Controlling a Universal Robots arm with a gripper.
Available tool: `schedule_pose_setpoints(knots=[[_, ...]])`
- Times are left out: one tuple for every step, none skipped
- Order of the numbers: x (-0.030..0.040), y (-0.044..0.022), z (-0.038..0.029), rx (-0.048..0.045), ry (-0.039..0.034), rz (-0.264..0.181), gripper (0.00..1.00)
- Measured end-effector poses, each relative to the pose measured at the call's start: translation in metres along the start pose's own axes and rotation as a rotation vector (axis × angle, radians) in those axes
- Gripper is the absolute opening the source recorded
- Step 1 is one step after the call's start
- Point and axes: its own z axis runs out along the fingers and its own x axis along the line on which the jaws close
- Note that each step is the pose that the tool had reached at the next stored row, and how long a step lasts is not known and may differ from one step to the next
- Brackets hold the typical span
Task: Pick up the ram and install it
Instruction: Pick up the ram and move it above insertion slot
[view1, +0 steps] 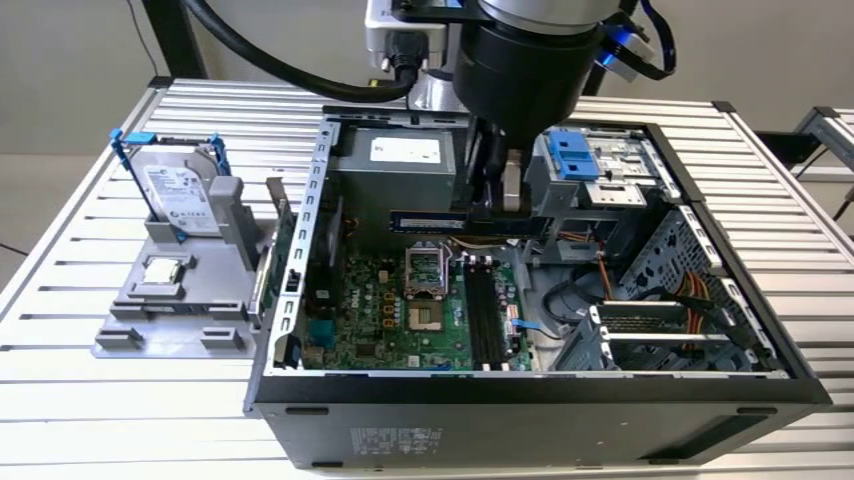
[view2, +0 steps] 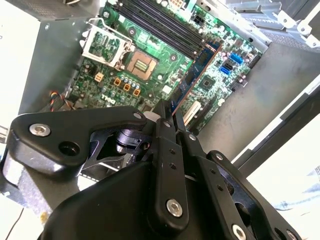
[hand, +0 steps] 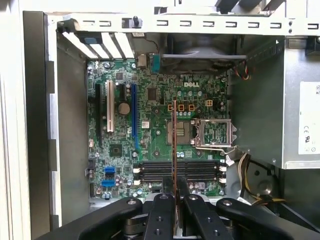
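Exterior view: gripper (view1: 497, 214) clamped on ram (view1: 424, 222) by its flat faces, holding it level and edge-down over the motherboard (view1: 380, 310), probably so contacts face the slots (view1: 483, 315), though it sits crosswise to them.

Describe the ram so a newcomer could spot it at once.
In the open computer case, above the green motherboard, the gripper holds the ram level in the air. It is a thin, long blue stick, far slimmer than the silver hard drive outside the case, and unlike the black slots below it sits clear of the board.
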Motion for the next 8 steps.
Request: schedule_pose_setpoints(knots=[[0.0000,-0.0009,0.0000,0.0000,0.0000,0.000,0.00],[-0.0001,-0.0017,0.0000,0.0000,0.0000,0.000,0.00],[-0.0001,-0.0026,0.0000,0.0000,0.0000,0.000,0.00],[-0.0001,-0.0035,-0.0001,0.0000,0.0000,0.000,0.00],[-0.0001,-0.0044,-0.0001,0.0000,0.0000,0.000,0.00],[-0.0002,-0.0052,-0.0001,0.0000,0.0000,0.000,0.00],[-0.0002,-0.0060,-0.0001,0.0000,0.0000,0.000,0.00],[-0.0002,-0.0068,-0.0001,0.0000,0.0000,0.000,0.00]])
